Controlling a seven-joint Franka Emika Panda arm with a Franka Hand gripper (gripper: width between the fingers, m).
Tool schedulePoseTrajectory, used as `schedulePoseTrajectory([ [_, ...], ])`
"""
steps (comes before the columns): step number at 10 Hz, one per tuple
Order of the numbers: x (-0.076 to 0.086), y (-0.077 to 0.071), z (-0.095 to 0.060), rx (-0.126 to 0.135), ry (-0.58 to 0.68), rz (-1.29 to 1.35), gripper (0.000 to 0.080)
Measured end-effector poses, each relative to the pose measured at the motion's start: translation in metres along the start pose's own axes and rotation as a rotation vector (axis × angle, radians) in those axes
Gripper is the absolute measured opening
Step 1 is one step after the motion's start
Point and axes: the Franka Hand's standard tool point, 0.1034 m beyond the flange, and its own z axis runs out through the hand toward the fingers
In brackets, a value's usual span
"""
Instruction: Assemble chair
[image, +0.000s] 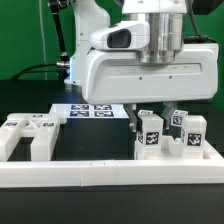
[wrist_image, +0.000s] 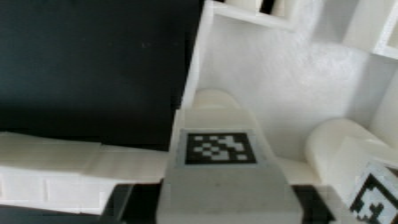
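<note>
From my station the exterior view gives me the overall layout. The white arm (image: 130, 60) fills the upper right of the frame, and the end effector (image: 140, 114) hangs low over a cluster of chair blocks (image: 170, 135). They stand at the lower right, just behind the long white border rail (image: 100, 172) that runs across the bottom. A second group of chair pieces (image: 30, 135) sits at the exterior view's left, well apart from the first. The marker board (image: 90, 110) lies flat on the black bench (image: 30, 90) between the two groups, further back. That view shows me the two fingers straddling a tagged block below the arm's body. The wrist view shows it too. A round-topped block (wrist_image: 219, 185) carrying a black-and-white tag (wrist_image: 219, 148) stands upright between the two dark fingers (wrist_image: 139, 205), one on each side. The jaws stand fairly narrow around it, but I cannot tell whether the pads actually press on it. The wrist view also shows a neighbouring block (wrist_image: 347, 150) just beside the framed one, its own tag partly cut off by the frame edge. Beyond them is a broad white surface (wrist_image: 294, 70) that I cannot match to any one part.
</note>
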Motion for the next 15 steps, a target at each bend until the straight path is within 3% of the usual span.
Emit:
schedulePoseTrajectory([
  [5, -0.004, -0.002, 0.000, 0.002, -0.009, 0.459, 0.0291],
  [10, -0.014, 0.007, -0.001, -0.010, -0.041, 0.653, 0.0298],
  [12, -0.013, 0.006, -0.004, -0.008, -0.037, 0.636, 0.0561],
  [13, -0.014, 0.004, -0.008, -0.005, -0.036, 0.625, 0.0631],
  [15, -0.022, -0.001, -0.016, 0.003, -0.038, 0.612, 0.0644],
])
